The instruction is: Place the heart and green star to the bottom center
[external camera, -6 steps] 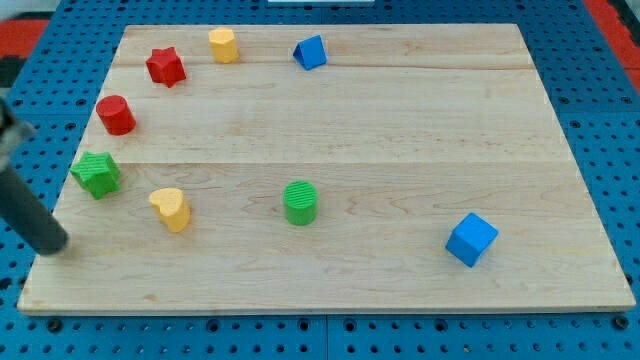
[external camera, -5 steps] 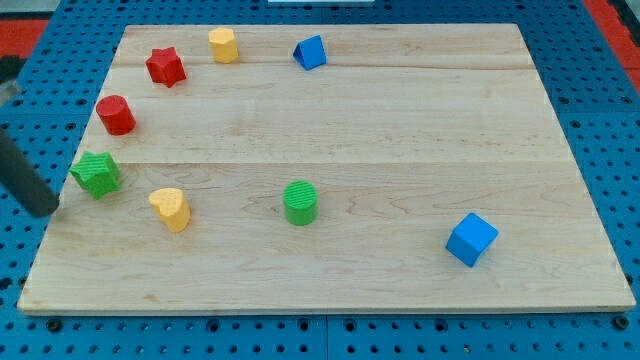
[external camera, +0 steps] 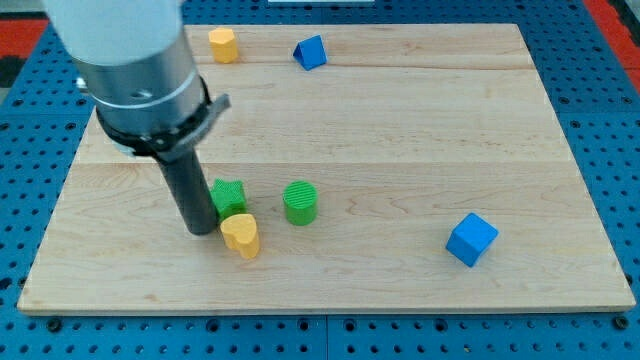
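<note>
The yellow heart (external camera: 241, 236) lies left of the board's bottom centre. The green star (external camera: 229, 197) sits just above it, touching or nearly touching. My tip (external camera: 200, 229) rests on the board right beside both, on their left, close against the star and the heart. The arm's grey body hides the board's upper left, so the red star and red cylinder do not show.
A green cylinder (external camera: 300, 203) stands just right of the green star. A blue cube (external camera: 471, 239) sits at the lower right. A yellow block (external camera: 222, 44) and a blue triangular block (external camera: 311, 52) lie near the top edge of the wooden board (external camera: 400, 130).
The tip has come from off the board's left edge onto the board. The green star and yellow heart have slid right, toward the green cylinder. The arm now covers the red blocks.
</note>
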Robot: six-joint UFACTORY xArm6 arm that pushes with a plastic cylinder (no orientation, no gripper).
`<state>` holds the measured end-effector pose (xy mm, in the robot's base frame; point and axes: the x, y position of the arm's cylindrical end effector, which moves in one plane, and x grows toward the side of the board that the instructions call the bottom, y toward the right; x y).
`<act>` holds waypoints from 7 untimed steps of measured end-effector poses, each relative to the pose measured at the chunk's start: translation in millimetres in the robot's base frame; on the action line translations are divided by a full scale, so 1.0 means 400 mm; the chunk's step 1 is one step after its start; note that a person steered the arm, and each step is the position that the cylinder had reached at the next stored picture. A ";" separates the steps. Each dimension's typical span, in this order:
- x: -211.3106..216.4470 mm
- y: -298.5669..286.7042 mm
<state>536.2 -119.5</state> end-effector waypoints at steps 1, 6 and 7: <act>0.026 0.094; 0.033 0.036; -0.042 -0.106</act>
<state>519.3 -161.8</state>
